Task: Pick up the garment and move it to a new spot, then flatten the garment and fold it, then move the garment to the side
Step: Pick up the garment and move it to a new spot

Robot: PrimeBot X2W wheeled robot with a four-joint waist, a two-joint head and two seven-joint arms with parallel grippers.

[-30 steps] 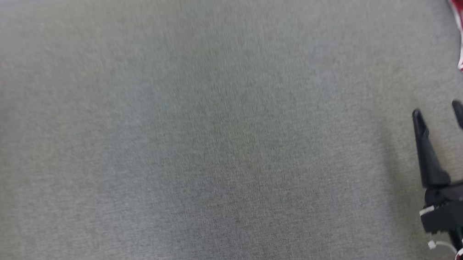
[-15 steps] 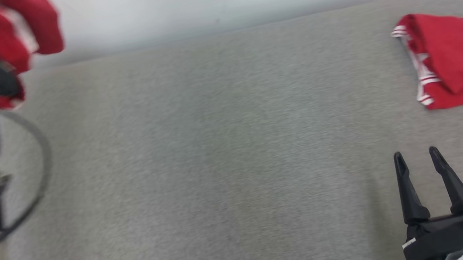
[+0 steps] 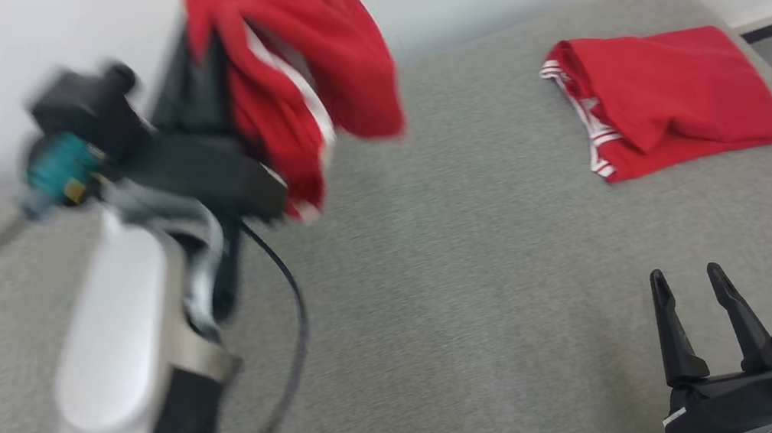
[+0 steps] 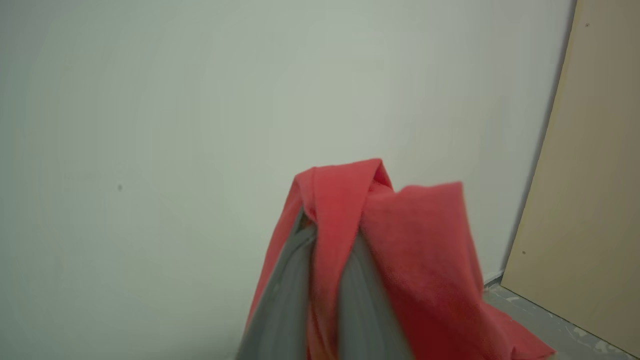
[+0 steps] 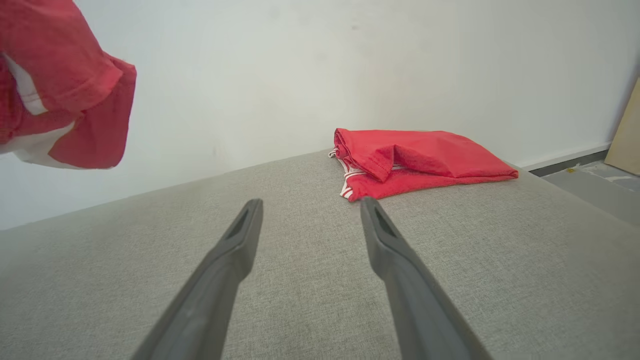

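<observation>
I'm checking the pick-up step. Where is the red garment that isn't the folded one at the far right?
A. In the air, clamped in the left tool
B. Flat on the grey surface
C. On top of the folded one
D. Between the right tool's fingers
A: the left tool is shut on the red garment, which hangs above the grey surface; the right tool is open and empty.

The red, white-striped garment [image 3: 333, 78] hangs bunched in mid-air, pinched in the left hand [image 4: 330, 235].
</observation>
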